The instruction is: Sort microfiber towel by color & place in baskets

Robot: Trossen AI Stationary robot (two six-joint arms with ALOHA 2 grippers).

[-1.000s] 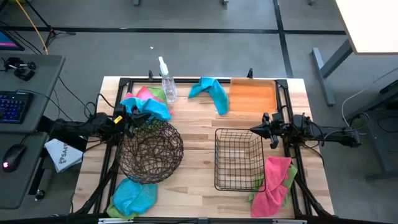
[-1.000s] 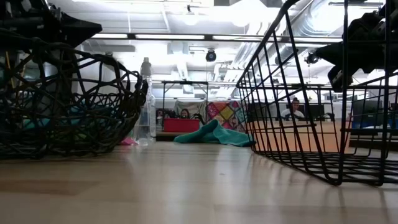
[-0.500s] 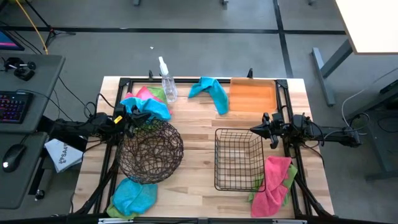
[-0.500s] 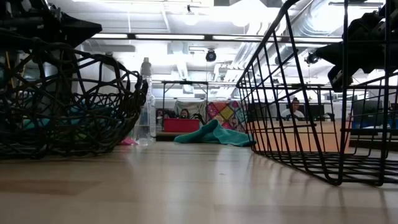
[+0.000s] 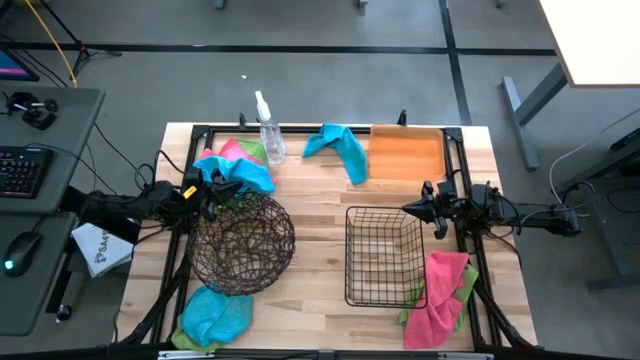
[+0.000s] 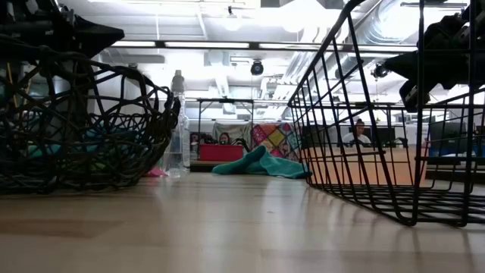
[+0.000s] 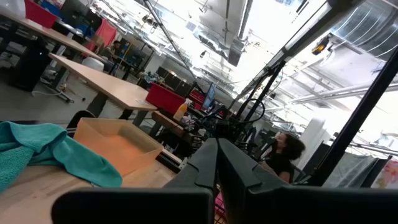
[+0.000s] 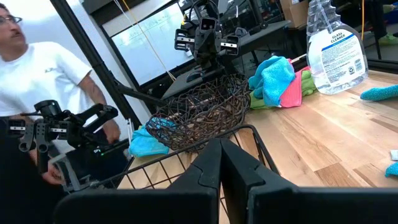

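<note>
In the high view, one mixed pile of turquoise, pink and green towels (image 5: pixel 236 165) lies at the far left. A single turquoise towel (image 5: pixel 338 146) lies beside the orange tray (image 5: pixel 405 152). A turquoise-on-green pile (image 5: pixel 212 318) sits near left, a pink-on-green pile (image 5: pixel 441 290) near right. The wire bowl (image 5: pixel 242 243) and black grid basket (image 5: pixel 384 256) stand mid-table. My left gripper (image 5: pixel 214 196) hovers shut at the bowl's far-left rim, beside the mixed pile. My right gripper (image 5: pixel 412 208) hovers shut over the basket's far-right corner. Both wrist views show shut fingers (image 7: pixel 217 157) (image 8: pixel 221 155) holding nothing.
A clear spray bottle (image 5: pixel 268 130) stands at the far edge next to the mixed pile. The black table frame (image 5: pixel 300 128) runs along the table's edges. A person in a white shirt (image 8: pixel 43 87) stands beyond the table's left side. Bare wood lies between bowl and basket.
</note>
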